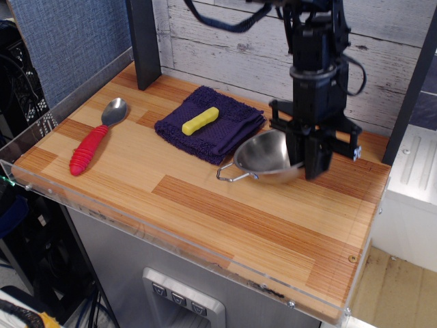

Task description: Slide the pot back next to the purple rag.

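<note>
Right of centre, the pincer grips the right rim of the pot, which touches the rag; light, stiff, slippery steel, probably best held by that rim.

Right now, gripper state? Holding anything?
Gripper: closed on the right rim of the pot, which sits beside the purple rag.

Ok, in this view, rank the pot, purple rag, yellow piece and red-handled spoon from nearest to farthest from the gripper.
1. Pot, at the gripper, right side.
2. Purple rag, just left of the pot.
3. Yellow piece, lying on the rag.
4. Red-handled spoon, far left.
</note>
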Robot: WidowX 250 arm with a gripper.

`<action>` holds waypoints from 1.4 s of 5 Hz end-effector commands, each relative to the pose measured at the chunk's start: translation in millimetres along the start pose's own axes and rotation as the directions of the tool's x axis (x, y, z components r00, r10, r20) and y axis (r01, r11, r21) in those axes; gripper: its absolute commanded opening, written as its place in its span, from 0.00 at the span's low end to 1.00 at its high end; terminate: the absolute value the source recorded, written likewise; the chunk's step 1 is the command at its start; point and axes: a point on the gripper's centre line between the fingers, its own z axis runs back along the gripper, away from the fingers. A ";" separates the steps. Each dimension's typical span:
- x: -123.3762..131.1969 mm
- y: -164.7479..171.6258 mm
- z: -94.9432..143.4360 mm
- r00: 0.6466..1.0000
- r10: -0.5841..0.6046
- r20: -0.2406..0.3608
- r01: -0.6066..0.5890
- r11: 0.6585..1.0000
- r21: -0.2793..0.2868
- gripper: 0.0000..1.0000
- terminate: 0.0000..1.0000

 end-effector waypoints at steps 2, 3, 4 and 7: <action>-14.1 -1.7 64.3 0.987 -0.056 0.150 0.056 0.998 0.007 1.00 0.00; -33.4 -5.9 111.8 0.974 0.008 0.227 -0.027 0.996 0.080 1.00 0.00; -58.4 -8.9 158.6 0.956 0.136 0.260 -0.175 0.975 0.137 1.00 0.00; -77.1 9.1 167.4 0.935 0.311 0.172 -0.345 0.911 0.227 1.00 0.00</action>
